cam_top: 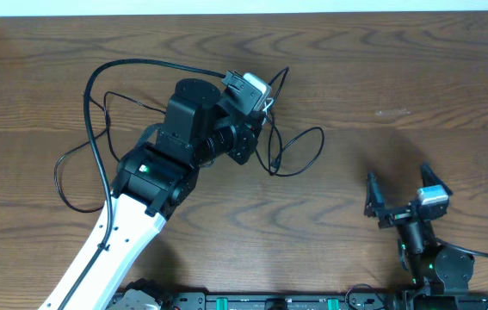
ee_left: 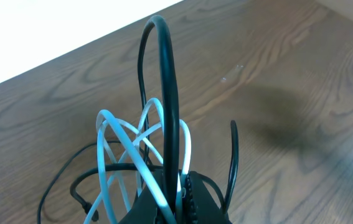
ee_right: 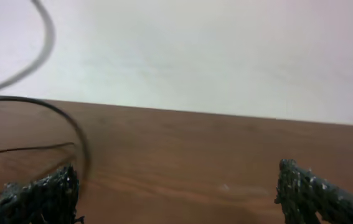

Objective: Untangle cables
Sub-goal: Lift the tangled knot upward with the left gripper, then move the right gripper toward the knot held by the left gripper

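Observation:
In the left wrist view my left gripper [ee_left: 181, 186] is shut on a bundle of cables. A thick black cable [ee_left: 165, 74] arches up out of the jaws, and the white cable [ee_left: 126, 146] loops in several strands around it. From overhead, the left gripper [cam_top: 267, 105] hangs over the middle of the table. One black cable [cam_top: 299, 153] curls in a loop just right of it, and another black cable [cam_top: 95, 95] sweeps round to the left. My right gripper [cam_top: 397, 176] stands open at the lower right, apart from the cables, with nothing between its fingers [ee_right: 45, 193].
The wooden table [cam_top: 416, 77] has its far edge along the top, with a white surface beyond it. The left arm [cam_top: 153, 176] lies diagonally over part of the cable on the left. A blurred black cable [ee_right: 70, 127] shows at the left of the right wrist view.

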Controlling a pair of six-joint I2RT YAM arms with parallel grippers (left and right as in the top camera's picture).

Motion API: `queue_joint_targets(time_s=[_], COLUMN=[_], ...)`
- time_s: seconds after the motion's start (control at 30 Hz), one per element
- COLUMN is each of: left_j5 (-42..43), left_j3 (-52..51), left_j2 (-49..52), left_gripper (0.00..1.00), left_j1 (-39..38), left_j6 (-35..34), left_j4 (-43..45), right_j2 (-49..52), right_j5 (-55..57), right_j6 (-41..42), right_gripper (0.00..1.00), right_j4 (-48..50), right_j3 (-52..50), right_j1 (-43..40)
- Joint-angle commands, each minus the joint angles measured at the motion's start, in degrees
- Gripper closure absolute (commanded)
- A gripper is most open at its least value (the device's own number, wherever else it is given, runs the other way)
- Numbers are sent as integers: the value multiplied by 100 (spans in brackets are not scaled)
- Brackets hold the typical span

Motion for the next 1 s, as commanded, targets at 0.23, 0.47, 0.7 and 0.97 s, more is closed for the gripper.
queue_joint_targets(time_s=[0.23, 0.47, 0.7, 0.97], left_j5=[94, 96, 96, 1019], left_j3=[144, 144, 144, 144], left_j2=[-4, -2, -2, -2], left_gripper=[92, 92, 92, 93], left_j1=[28, 28, 28, 28], left_j6=[-46, -46, -42, 815], left_j4=[26, 22, -63, -619], right_j2=[413, 2221, 4022, 4999], right_j5=[-1016, -3224, -4363, -5064], right_j6=[155, -2041, -2638, -2736], right_gripper=[1, 1, 1, 1], right_j4=[-1075, -2483, -2966, -2907], right_j3=[1276, 2918, 3598, 3595], right_j1=[11, 13, 13, 13])
